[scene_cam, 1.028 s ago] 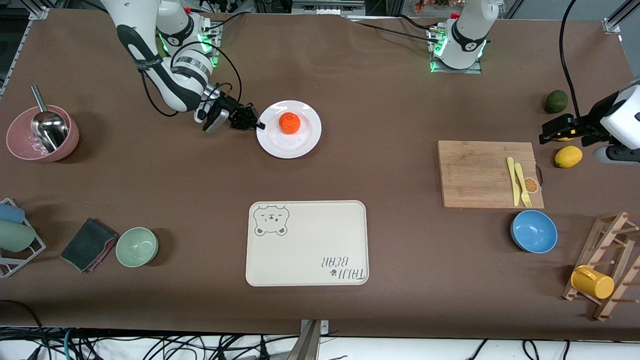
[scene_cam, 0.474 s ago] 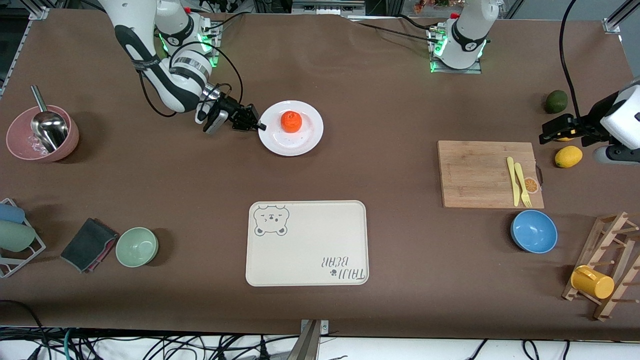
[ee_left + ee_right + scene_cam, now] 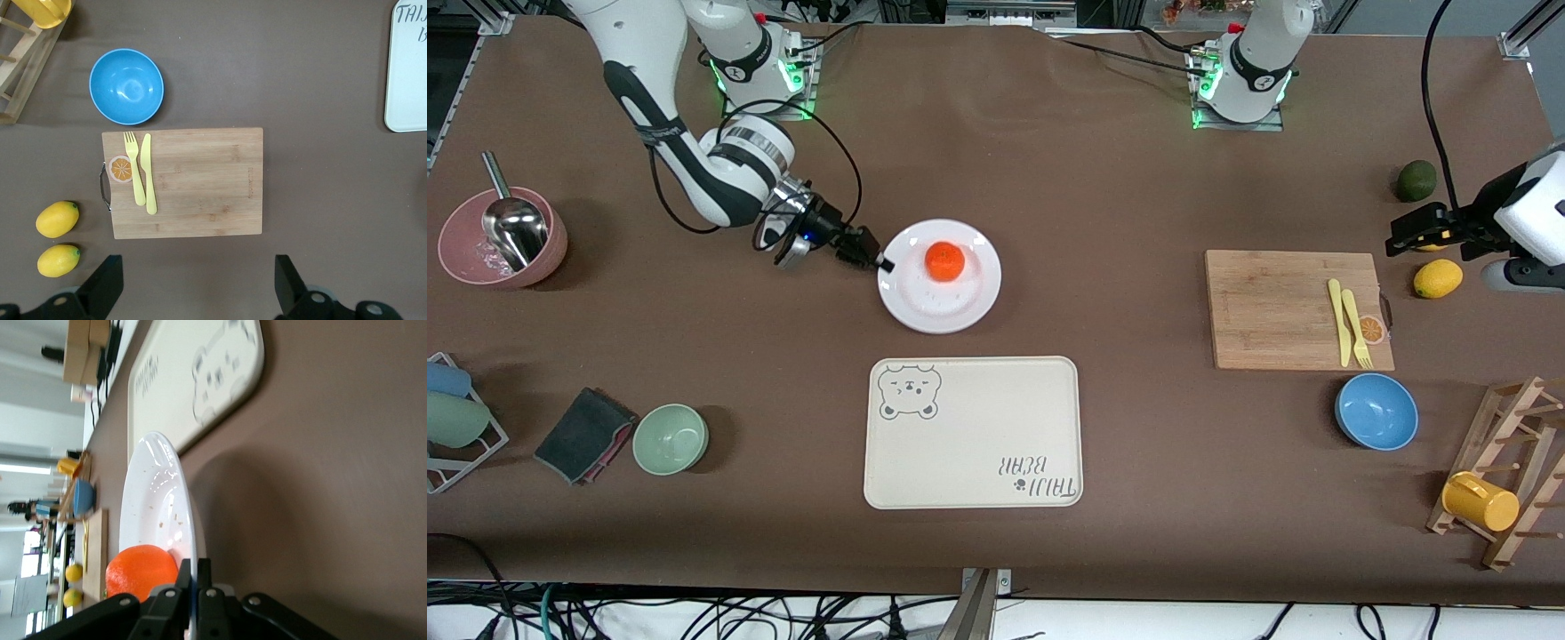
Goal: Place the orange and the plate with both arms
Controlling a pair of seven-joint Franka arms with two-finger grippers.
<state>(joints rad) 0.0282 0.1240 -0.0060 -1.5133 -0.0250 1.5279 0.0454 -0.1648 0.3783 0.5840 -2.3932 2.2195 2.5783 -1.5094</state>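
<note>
The right gripper [image 3: 879, 262] pinches the plate [image 3: 951, 302] rim with shut fingers; the orange [image 3: 943, 259] sits loose on it, over the tabletop near the tray [image 3: 973, 433]. A tilt could roll it off. The left gripper [image 3: 193, 280] waits, fingers wide.

Front cam sits high, facing both arm bases along the table's top edge. Left wrist cam looks straight down on the cutting board [image 3: 183, 181]. Right wrist cam skims low, close along the plate [image 3: 160, 520]; both also show up in front.
</note>
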